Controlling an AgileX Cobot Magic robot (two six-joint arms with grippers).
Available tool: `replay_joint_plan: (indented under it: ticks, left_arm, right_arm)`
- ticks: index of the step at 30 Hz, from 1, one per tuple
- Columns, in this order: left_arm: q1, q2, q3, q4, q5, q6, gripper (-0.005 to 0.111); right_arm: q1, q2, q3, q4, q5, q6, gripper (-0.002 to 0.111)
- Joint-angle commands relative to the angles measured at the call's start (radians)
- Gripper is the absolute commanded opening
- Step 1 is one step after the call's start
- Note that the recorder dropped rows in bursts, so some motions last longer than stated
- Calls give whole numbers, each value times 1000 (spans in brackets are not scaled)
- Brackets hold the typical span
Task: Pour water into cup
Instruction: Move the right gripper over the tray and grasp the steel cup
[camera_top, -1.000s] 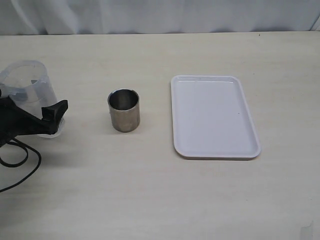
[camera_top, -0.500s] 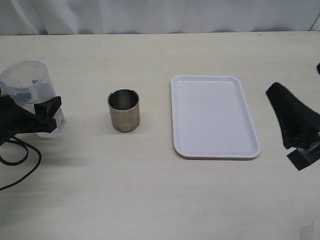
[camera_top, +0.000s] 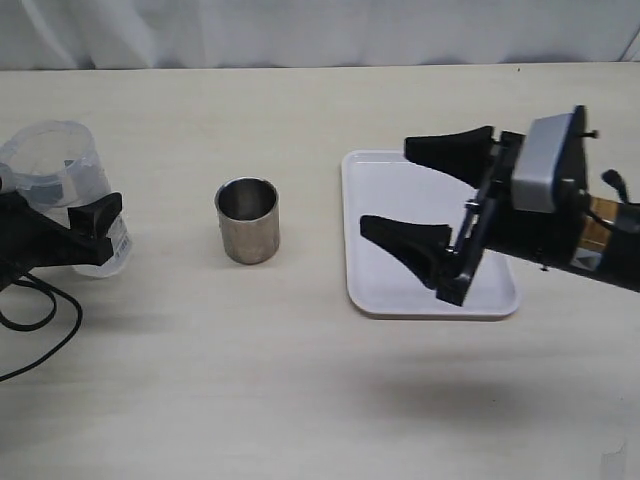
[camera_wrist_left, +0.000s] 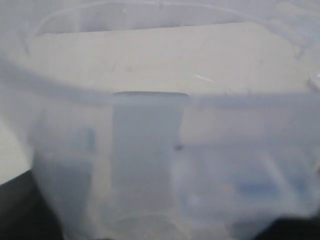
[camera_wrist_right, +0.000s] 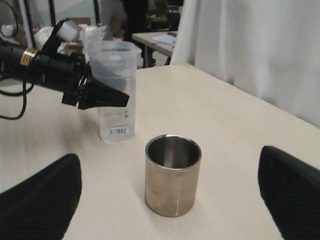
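Observation:
The steel cup (camera_top: 246, 220) stands upright on the table, left of the tray; it also shows in the right wrist view (camera_wrist_right: 173, 175), dark inside. The translucent beaker (camera_top: 60, 185) stands at the far left, with my left gripper (camera_top: 70, 235) shut round its lower part. It fills the left wrist view (camera_wrist_left: 160, 125) and hides most of the left gripper there. It also shows in the right wrist view (camera_wrist_right: 112, 90). I cannot make out the water. My right gripper (camera_top: 386, 186) is open and empty above the tray, facing the cup from the right, well apart from it (camera_wrist_right: 169, 160).
A white rectangular tray (camera_top: 385, 285) lies right of the cup, under the right gripper. A black cable (camera_top: 45, 330) loops on the table below the left gripper. A white curtain (camera_top: 320, 30) runs behind the table's far edge.
My right arm has come in from the right edge and now reaches over the tray towards the cup, jaws open. The left gripper's finger closed in on the beaker a second ago and has held still since.

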Motion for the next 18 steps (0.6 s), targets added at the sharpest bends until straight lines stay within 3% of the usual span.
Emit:
replay_joint_plan:
  ticks: [1,7,11,18]
  left_arm:
    - [3,4,-3,7,-8,-4,0]
    - [3,4,-3,7,-8,-4,0]
    - [3,4,-3,11,-8,-9,0]
    - [3,4,-3,45,-8,-21,0]
  right_arm:
    - [91,137,-152,-8,133,-35,93]
    - [163,244,-261,17,119,-27,92]
    - [212,332,-338,17,215,-29,92]
    - [219,458,-448,61,195,-17,92]
